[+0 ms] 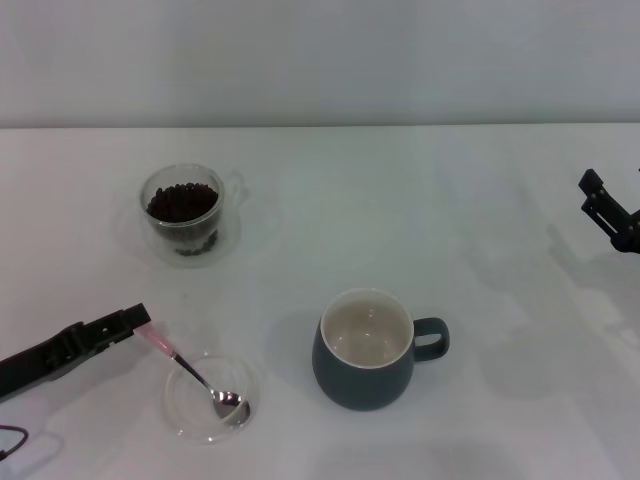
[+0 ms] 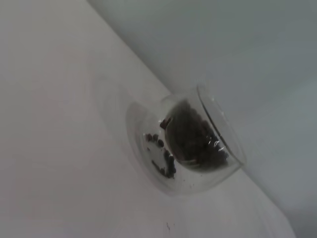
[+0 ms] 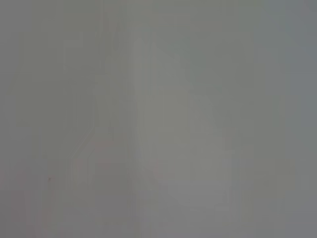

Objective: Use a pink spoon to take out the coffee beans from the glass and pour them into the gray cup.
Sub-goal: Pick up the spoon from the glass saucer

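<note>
Apparently the left hand is closing on the pink spoon, its handle still in view.

A plain white table fills the scene, its surface smooth and evenly lit, carrying only soft, faint shadows. Along its far edge rises a bare pale grey wall, unmarked and without windows.

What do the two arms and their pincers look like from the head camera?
Both are matte black. The left pincer is a long, flat, blocky bar; a thin dark cable loops below it. The right pincer shows angular, segmented black fingers. No markings visible.
</note>
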{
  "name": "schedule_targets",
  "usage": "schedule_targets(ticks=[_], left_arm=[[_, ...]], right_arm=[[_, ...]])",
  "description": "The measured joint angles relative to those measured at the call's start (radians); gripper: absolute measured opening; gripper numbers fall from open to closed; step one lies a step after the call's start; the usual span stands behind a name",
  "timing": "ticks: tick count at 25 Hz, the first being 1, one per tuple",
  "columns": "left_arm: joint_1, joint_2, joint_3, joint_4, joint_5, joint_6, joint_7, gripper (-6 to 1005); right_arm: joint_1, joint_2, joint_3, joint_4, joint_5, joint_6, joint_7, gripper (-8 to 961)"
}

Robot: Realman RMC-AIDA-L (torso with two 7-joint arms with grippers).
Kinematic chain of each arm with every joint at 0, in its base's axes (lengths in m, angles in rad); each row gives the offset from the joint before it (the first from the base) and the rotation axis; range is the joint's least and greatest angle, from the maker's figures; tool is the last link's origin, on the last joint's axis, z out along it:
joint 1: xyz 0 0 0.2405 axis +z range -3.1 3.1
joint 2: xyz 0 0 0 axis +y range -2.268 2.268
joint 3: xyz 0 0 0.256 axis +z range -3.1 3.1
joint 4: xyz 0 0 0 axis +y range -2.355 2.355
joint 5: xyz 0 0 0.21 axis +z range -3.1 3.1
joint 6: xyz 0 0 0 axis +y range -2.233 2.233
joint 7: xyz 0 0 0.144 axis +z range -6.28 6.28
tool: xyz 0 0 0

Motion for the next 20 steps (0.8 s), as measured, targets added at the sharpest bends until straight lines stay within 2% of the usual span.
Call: schedule_targets(ticks=[1,4,15,20], left_arm=[[-0.006,-0.001,0.000,0.000,0.009,0.009,-0.007,671],[-0.019,-0.006,0.000,0.000,0.030,0.034,-0.025,506],[-0.026,-0.019,-0.002,0.000,0.032,0.051,-0.028,473],[-0.027,-0.025,-0.001,0.000,0.032,0.053,-0.022,370]], right_arm=[[0.000,0.000,0.000,-0.001,0.000,0.000,0.000,868],[0.001,0.000,0.000,-0.004,0.000,0.000,0.000,868],[0.003,0.000,0.000,-0.008,0.002,0.000,0.000,868],[0.001,-0.001,0.000,-0.009,0.002,0.002,0.000,868]])
